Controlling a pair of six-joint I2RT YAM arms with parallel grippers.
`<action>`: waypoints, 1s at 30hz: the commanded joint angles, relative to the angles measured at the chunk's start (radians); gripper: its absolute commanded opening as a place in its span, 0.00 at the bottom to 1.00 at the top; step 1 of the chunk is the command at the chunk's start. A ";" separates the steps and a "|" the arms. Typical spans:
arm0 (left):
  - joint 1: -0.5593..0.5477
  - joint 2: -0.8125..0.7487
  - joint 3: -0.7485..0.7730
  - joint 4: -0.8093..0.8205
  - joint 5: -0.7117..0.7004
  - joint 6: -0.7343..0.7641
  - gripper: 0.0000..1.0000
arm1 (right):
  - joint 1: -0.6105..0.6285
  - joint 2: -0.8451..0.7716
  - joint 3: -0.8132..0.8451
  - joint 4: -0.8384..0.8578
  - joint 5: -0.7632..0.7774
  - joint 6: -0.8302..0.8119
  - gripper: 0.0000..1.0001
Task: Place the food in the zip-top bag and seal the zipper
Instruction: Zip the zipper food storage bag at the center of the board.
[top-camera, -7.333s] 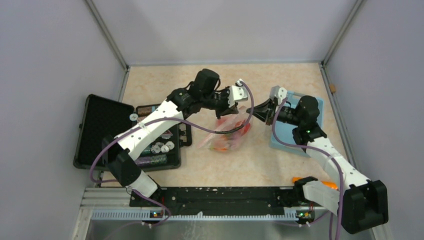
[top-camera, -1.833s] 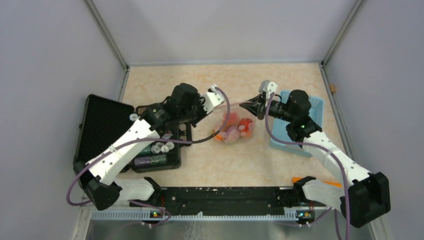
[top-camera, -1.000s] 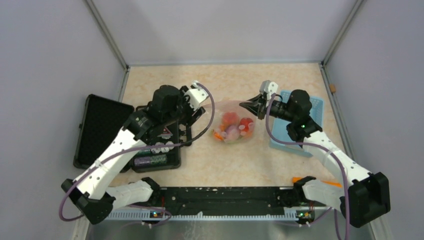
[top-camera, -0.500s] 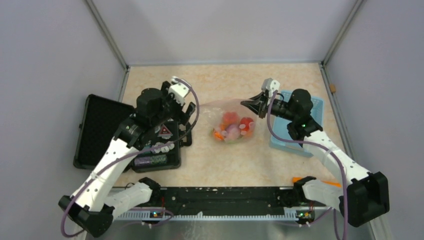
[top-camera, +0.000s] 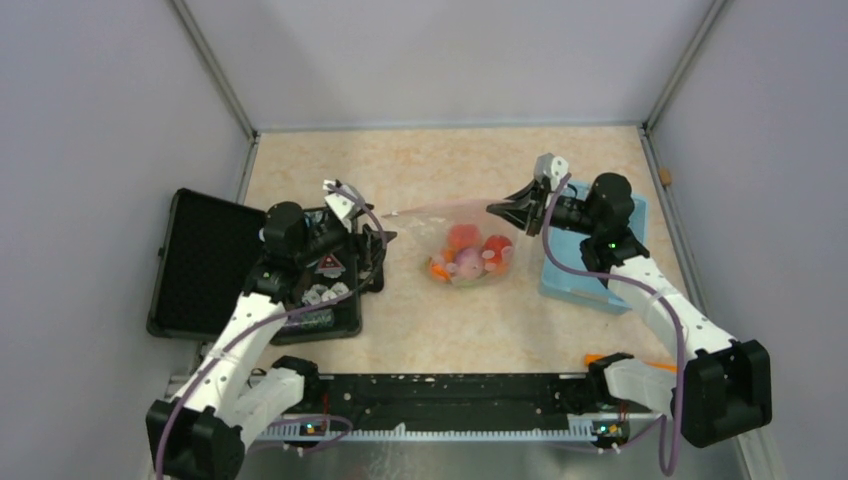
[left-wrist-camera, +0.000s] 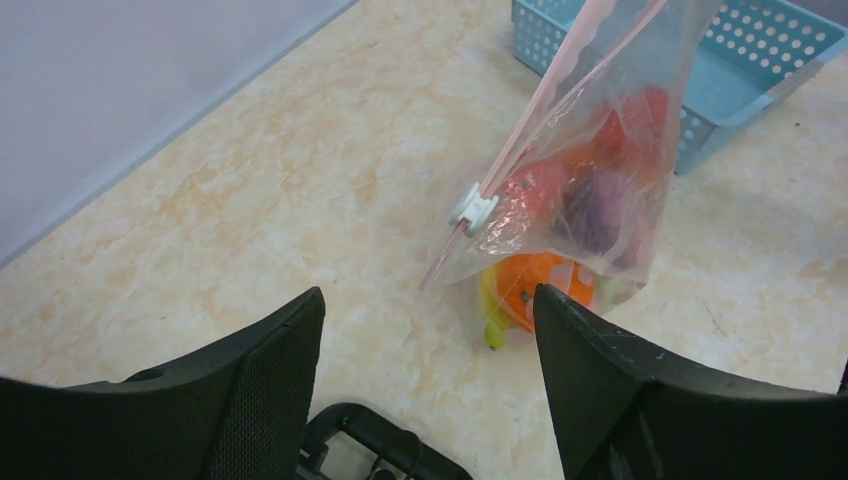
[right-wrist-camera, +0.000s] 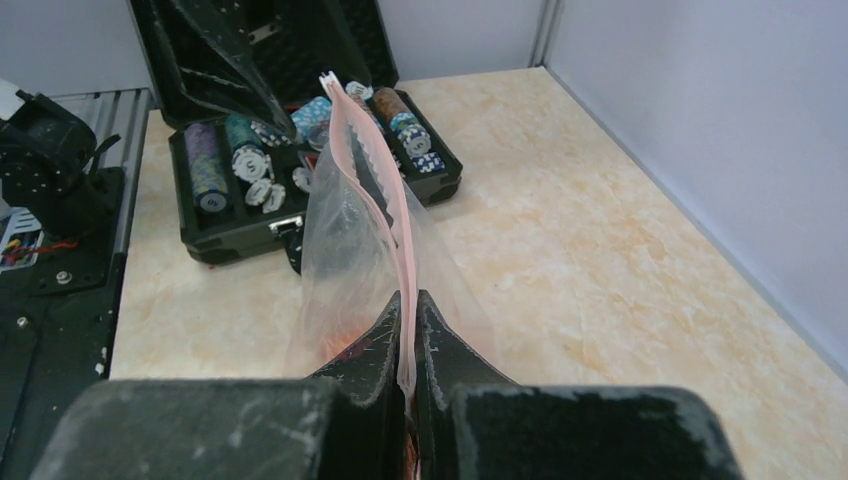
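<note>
Glossy toy fruits (left-wrist-camera: 535, 285) inside clear crinkly zip-top bag (left-wrist-camera: 600, 130); white slider (left-wrist-camera: 473, 210) near end of pinkish-red zipper (left-wrist-camera: 530, 110), still open. Right claw (right-wrist-camera: 408, 300) pinches that zipper; left claw (left-wrist-camera: 428, 300) gapes empty.

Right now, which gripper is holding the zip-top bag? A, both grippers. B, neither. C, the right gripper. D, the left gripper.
C: the right gripper is shut on the zipper edge of the zip-top bag, holding that edge up, while the left gripper is open with nothing between its fingers.
</note>
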 joint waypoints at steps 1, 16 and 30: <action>0.054 0.041 -0.077 0.360 0.198 -0.073 0.74 | -0.013 -0.005 0.008 0.070 -0.047 0.019 0.00; 0.064 0.157 -0.187 0.807 0.472 -0.146 0.26 | -0.014 -0.011 0.017 0.059 -0.045 0.021 0.00; 0.062 0.179 -0.149 0.667 0.491 -0.015 0.00 | -0.014 -0.008 0.015 0.072 0.010 0.040 0.00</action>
